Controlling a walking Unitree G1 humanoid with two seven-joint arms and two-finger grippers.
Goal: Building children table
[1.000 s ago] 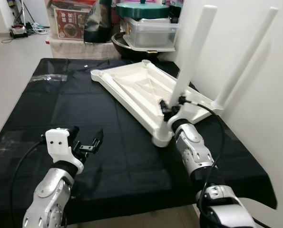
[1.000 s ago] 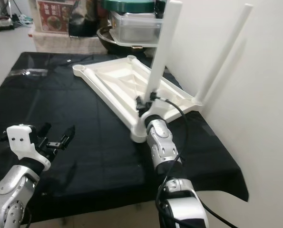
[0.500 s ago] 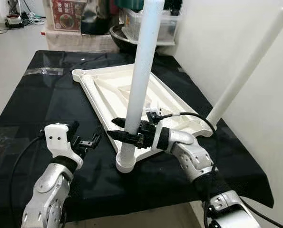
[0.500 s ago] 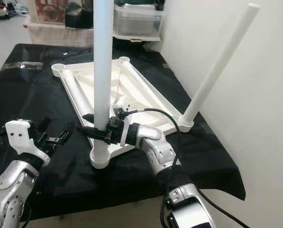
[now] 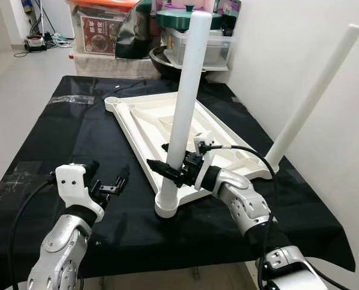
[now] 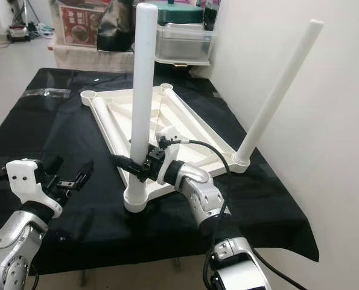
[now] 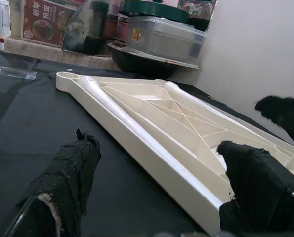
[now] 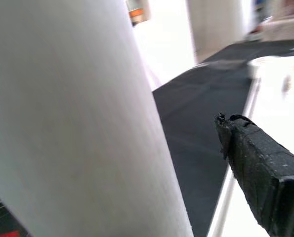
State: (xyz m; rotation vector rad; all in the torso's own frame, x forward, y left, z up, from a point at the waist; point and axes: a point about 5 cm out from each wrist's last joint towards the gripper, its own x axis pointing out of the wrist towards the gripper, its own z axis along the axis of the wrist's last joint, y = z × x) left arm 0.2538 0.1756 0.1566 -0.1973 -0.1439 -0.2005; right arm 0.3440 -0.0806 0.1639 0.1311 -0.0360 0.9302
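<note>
Upside-down white tabletop [image 5: 167,124] sits mid-frame on the black cloth [image 5: 58,139]. Right gripper [image 5: 174,173] pinches the near leg [image 5: 185,96] low down — stiff, light, slick plastic, I'd guess. Left gripper [image 5: 108,186] hangs spread, lower left.

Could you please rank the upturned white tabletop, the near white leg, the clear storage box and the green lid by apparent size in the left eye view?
1. Upturned white plastic tabletop, largest.
2. Near white cylindrical table leg, held by the right gripper.
3. Clear plastic storage box.
4. Green round lid.
The box and lid stand farther back, so their smallness is partly distance.
</note>
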